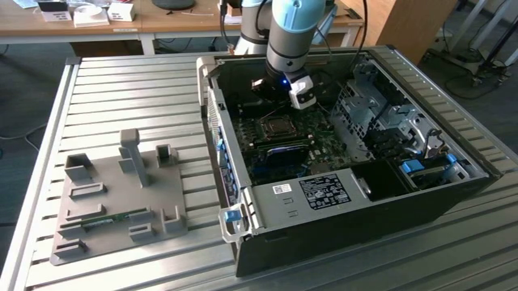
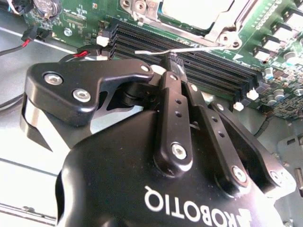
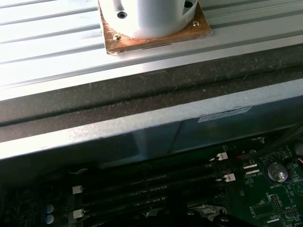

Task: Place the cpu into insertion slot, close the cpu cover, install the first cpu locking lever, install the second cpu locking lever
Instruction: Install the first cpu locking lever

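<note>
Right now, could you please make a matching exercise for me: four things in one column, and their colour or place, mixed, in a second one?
1 motherboard
2 memory slots
3 locking lever
4 fixture plate

A black
B outside the case, on the table
C green
D thin silver wire

Pairs: 1-C, 2-A, 3-D, 4-B

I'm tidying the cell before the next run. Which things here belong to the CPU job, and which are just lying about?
Job in hand:
cpu; cpu cover; locking lever; gripper, fingers together at that lever; motherboard.

Lying about:
grey fixture tray; green memory stick in it; white boxes at the back.
</note>
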Robot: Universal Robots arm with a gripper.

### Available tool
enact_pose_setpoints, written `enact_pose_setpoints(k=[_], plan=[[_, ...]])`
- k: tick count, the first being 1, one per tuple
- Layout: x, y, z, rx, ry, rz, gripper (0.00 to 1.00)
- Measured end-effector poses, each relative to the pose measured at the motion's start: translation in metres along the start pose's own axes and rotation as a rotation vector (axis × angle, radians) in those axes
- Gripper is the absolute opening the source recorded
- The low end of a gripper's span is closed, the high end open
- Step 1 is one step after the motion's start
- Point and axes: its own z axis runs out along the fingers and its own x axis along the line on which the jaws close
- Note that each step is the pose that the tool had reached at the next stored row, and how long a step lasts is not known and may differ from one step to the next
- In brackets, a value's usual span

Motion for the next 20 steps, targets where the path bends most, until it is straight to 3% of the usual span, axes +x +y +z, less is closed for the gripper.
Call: enact_pose_setpoints(k=[13,20], plan=[[0.0001,-0.0016,0.0043,0.0009,0.0002,0.000,0.11],[-0.0033,-0.0009,0.0051,0.0008,0.0001,0.000,0.11]])
